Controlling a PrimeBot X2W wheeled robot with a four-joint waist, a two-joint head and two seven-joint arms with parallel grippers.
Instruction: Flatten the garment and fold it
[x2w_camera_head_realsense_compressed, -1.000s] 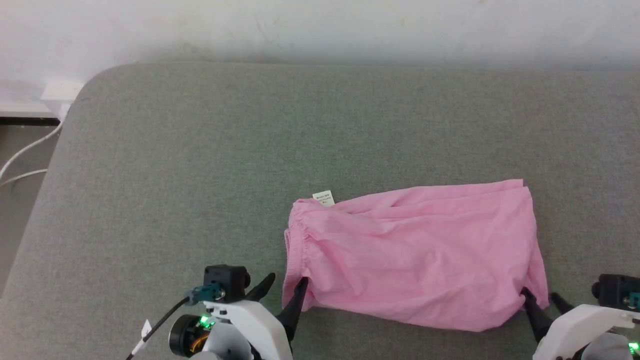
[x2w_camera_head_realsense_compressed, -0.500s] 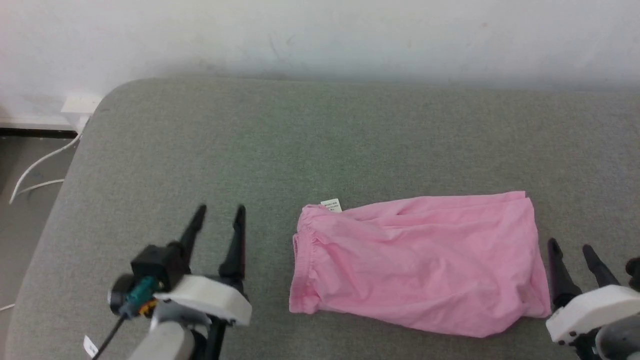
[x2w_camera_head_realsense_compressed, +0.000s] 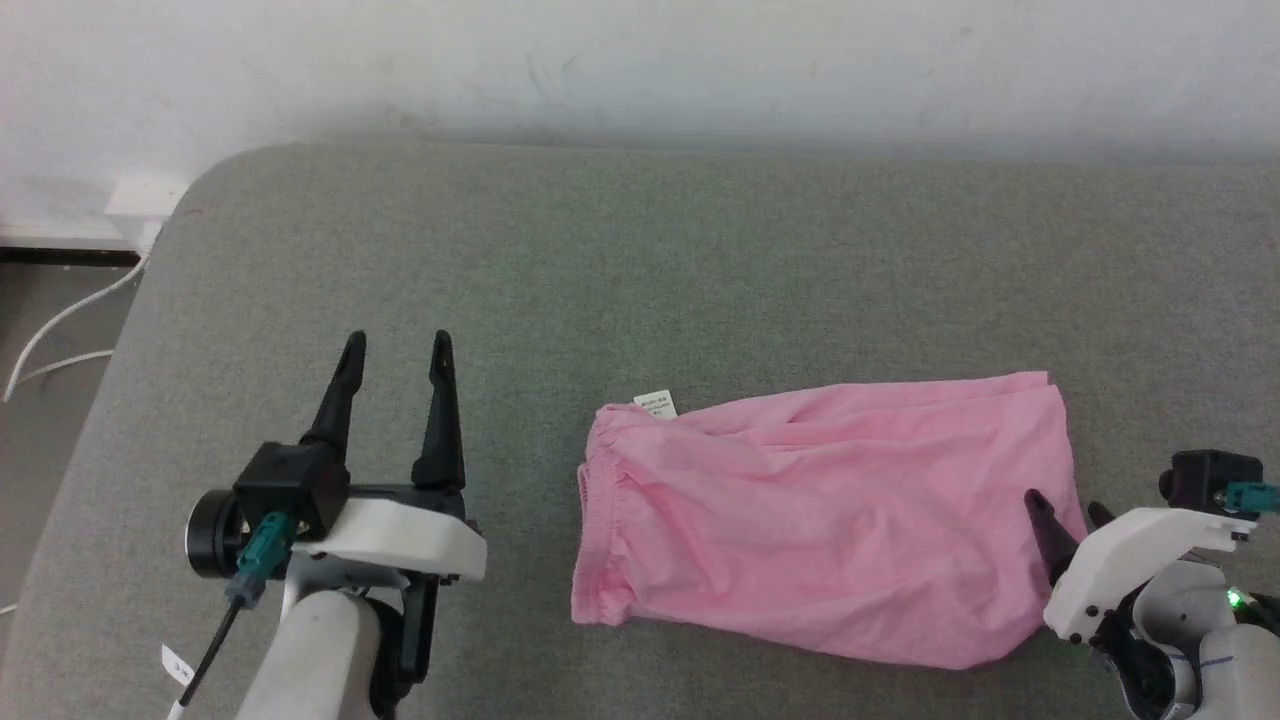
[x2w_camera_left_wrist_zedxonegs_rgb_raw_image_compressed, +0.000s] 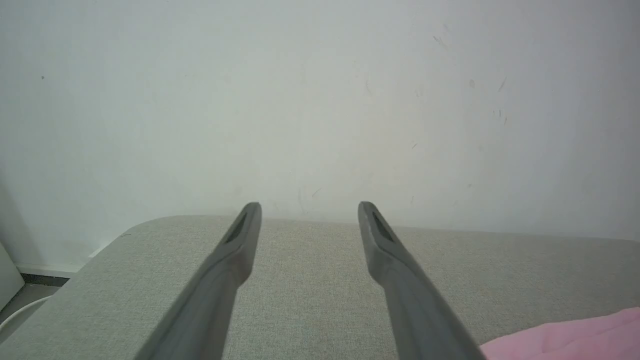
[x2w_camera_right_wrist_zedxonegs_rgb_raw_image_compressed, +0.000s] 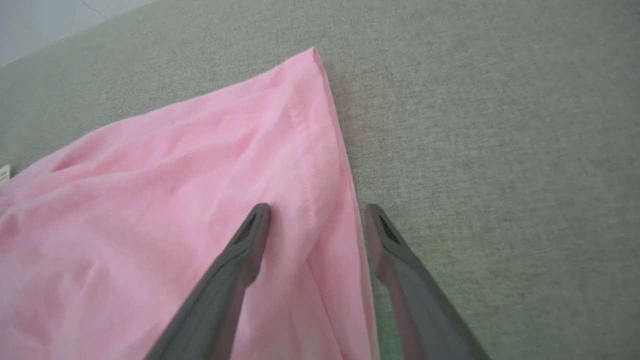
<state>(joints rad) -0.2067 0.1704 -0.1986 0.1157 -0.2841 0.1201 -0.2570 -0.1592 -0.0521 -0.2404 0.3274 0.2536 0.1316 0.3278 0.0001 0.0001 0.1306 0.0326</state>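
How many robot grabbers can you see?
2. The left gripper hovers open to the left of the pink garment; the right gripper sits open at the garment's right edge.

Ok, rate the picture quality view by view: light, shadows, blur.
Head view: soft even light, sharp throughout, the wall washed pale, a thin shadow along the near edge of the garment. Left wrist view: flat light, the left pincer softening toward the bottom edge. Right wrist view: garment crisp, the right pincer blurred low down, a faint green tint beside the hem.
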